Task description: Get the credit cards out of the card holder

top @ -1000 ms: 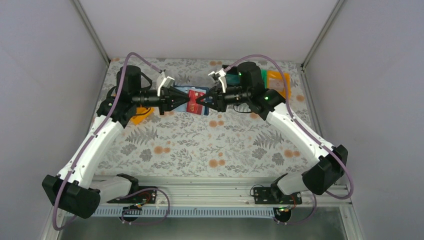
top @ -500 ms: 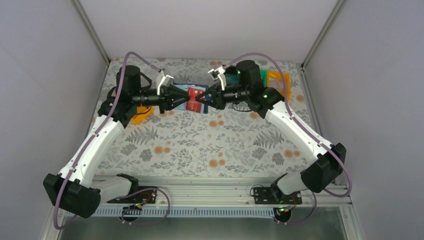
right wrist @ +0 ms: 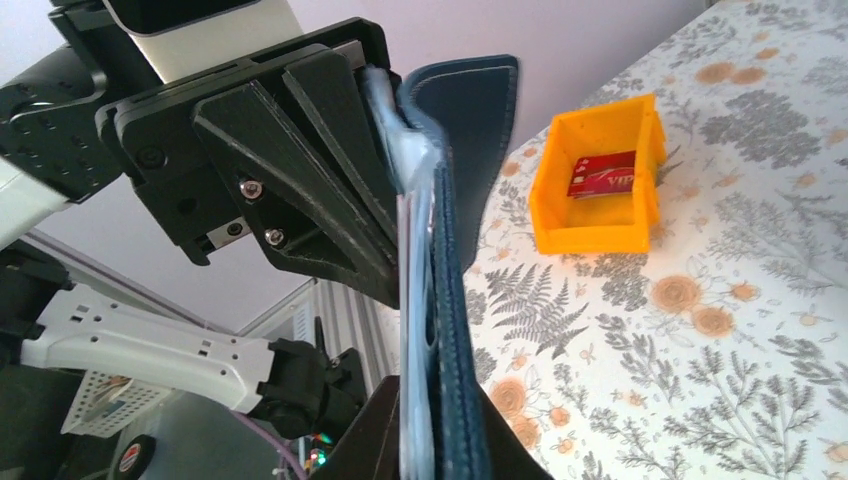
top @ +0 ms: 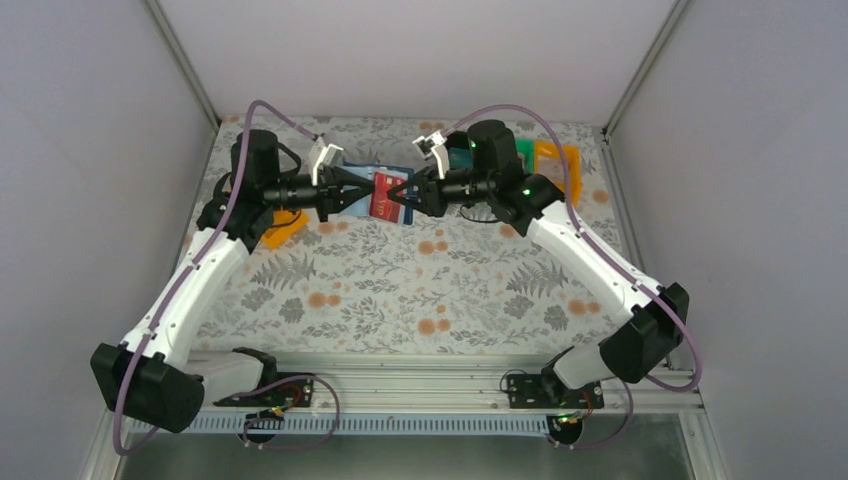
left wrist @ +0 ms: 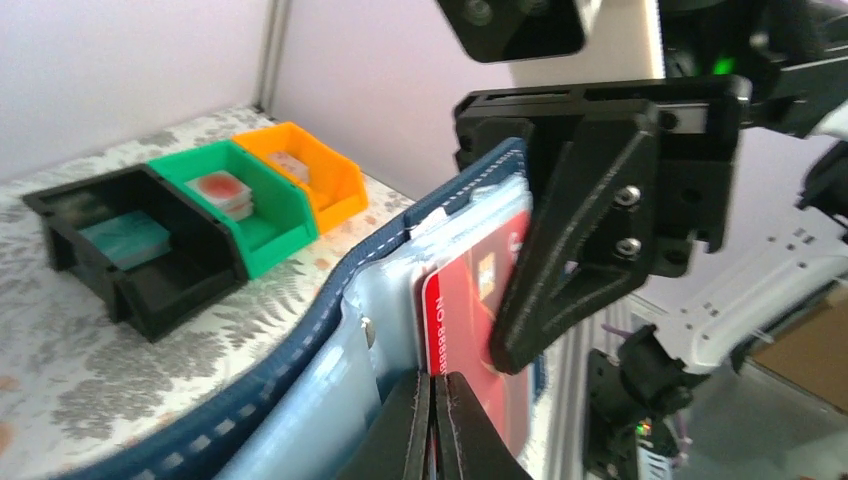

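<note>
One navy card holder (left wrist: 300, 345) hangs open and on edge above the far middle of the floral tabletop (top: 420, 290), the right hand (right wrist: 440, 440) clamped on its stitched edge. The left hand (left wrist: 433, 395) is pressed together at the lower corner of the one red card (left wrist: 470, 300) in its pale slots; a pinch cannot be told. Four bins stand well apart from it: black bin (left wrist: 130, 290), green bin (left wrist: 265, 250) and orange bin (left wrist: 345, 185) in a row on the right, and a second orange bin (right wrist: 590, 230) alone on the left, holding one loose red card (right wrist: 605, 175)
</note>
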Available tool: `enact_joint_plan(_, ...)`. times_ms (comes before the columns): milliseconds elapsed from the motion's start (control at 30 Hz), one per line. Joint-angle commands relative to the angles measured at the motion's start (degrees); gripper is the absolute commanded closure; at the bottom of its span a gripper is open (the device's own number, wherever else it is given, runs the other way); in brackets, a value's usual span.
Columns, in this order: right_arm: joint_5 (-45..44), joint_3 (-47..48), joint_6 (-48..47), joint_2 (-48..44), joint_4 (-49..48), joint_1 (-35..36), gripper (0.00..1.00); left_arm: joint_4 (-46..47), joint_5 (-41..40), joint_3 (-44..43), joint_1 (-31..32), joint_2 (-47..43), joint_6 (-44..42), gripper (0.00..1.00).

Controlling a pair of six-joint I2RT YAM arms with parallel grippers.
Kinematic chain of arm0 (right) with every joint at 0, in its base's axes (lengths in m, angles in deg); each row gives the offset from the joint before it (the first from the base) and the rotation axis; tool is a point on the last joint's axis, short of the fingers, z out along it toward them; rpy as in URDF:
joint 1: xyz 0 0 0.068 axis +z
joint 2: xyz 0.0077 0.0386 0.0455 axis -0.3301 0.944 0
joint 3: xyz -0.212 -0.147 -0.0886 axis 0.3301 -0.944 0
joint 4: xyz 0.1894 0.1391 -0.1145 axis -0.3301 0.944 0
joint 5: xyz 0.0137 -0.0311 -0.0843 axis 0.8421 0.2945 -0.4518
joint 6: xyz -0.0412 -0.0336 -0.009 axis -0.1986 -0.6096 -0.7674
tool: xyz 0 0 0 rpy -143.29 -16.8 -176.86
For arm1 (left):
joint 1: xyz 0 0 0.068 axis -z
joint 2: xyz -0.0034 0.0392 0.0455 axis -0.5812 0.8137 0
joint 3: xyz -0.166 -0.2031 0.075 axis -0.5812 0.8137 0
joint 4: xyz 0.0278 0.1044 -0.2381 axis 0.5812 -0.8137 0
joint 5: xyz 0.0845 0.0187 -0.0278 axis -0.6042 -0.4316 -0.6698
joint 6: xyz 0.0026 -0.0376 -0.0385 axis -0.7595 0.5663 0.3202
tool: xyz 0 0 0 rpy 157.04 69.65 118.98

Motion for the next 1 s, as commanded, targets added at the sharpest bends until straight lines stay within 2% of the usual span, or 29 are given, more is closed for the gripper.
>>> enact_joint_plan(0,6.0,-3.6,-2.4,-0.9,-9.0,-1.2,0.87,-2.1,13.8,3.5,0.8,-1.6,0.6,0.98)
enact_joint_plan(200,13.1,-12.8,-0.7,-1.0,-12.6,-2.0,0.87,3.5,13.9,16.1,-0.3,-4.9,7.0,0.98)
enact_joint_plan(333,14.0,-18.2,-0.8,-1.6,-14.0,-2.4,0.87,5.2,14.3,19.7,-1.5,-5.2,8.8,0.98)
enact_joint_plan(467,14.6,-21.4,-0.4,-1.0,-14.6,-3.4,0.96,6.0,13.2,22.1,-2.3,-3.7,8.7,0.98)
enact_joint_plan(567,13.4,-19.6,-1.3,-1.3,-11.7,-3.8,0.96,3.6,10.9,20.6,-2.4,-3.5,4.9,0.98)
enact_joint_plan(667,13.1,-17.1,-2.6,-3.0,-8.8,-6.3,0.96,-4.9,7.9,13.5,-2.4,-2.8,-6.1,0.96)
enact_joint_plan(700,14.2,-16.6,-2.7,-3.6,-8.3,-7.5,0.96,-7.9,7.1,10.4,-2.5,-2.4,-10.0,0.92)
enact_joint_plan(733,14.7,-15.7,-3.4,-4.1,-7.1,-8.5,0.96,-10.7,6.5,7.7,-2.7,-2.1,-13.0,0.84)
enact_joint_plan(833,14.2,-10.1,-8.7,-4.0,0.8,-9.2,0.96,-14.5,4.8,2.2,-4.2,-1.9,-16.9,0.41)
enact_joint_plan(867,14.5,-8.5,-10.5,-3.8,3.5,-9.2,0.96,-14.9,4.7,1.4,-4.5,-2.1,-17.5,0.30)
enact_joint_plan(900,14.7,-7.1,-12.4,-3.5,6.1,-9.1,0.96,-15.4,4.7,0.9,-4.5,-2.3,-18.9,0.12)
enact_joint_plan(933,14.9,-5.7,-14.1,-3.3,8.7,-8.9,0.96,-15.9,4.6,0.4,-4.6,-2.4,-21.2,0.01)
enact_joint_plan(967,15.2,-4.9,-15.9,-3.1,11.1,-8.5,0.96,-16.9,4.3,0.1,-4.5,-2.4,-23.0,0.00)
